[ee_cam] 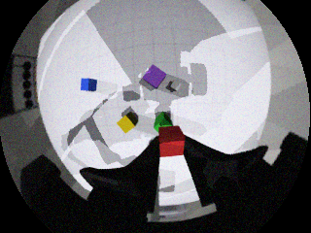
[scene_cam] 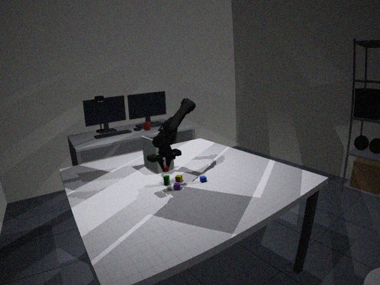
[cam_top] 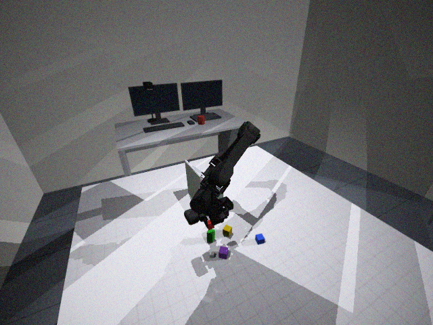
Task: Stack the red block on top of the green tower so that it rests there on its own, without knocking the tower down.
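The red block (cam_top: 210,225) (scene_cam: 165,168) (ee_cam: 171,142) is held between the fingertips of my gripper (cam_top: 209,225) (scene_cam: 165,169) (ee_cam: 169,138), which is shut on it. The green tower (cam_top: 210,235) (scene_cam: 166,180) (ee_cam: 162,121) stands upright on the table. In the exterior view the red block hangs above the tower with a gap between them. In the top view the block shows just above the tower's top. In the wrist view the red block partly hides the tower.
A yellow block (cam_top: 227,231) (scene_cam: 178,178) (ee_cam: 126,123) stands close beside the tower. A purple block (cam_top: 223,252) (scene_cam: 177,186) (ee_cam: 154,76) and a small grey piece (cam_top: 212,254) lie nearby. A blue block (cam_top: 260,238) (scene_cam: 203,179) (ee_cam: 88,84) lies farther off. A grey panel (cam_top: 193,180) (scene_cam: 150,154) stands behind.
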Controlling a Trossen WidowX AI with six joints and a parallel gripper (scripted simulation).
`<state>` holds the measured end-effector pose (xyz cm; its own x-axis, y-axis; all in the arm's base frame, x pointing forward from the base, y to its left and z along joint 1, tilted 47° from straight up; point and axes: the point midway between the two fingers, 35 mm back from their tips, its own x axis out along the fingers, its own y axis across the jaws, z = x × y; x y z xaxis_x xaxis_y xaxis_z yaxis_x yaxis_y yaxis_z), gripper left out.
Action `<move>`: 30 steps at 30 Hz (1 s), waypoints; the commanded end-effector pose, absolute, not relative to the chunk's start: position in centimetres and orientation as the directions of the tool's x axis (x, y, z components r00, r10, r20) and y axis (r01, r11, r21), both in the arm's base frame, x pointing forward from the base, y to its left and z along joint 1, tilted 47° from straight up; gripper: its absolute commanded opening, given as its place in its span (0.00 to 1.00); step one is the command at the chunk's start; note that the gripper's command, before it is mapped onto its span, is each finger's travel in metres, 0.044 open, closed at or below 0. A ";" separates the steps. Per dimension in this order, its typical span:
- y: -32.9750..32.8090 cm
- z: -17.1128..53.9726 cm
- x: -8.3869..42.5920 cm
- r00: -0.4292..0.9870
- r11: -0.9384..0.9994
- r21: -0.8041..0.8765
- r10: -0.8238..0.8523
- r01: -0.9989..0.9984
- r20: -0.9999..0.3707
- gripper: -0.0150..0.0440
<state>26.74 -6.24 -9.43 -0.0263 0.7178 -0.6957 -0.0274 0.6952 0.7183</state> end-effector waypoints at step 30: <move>-3.8 -11.4 26.4 -0.033 0.689 0.724 0.724 -0.023 -0.689 0.25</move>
<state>26.44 -3.96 -11.36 -0.0324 0.7214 -0.6918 -0.0258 0.6913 0.7221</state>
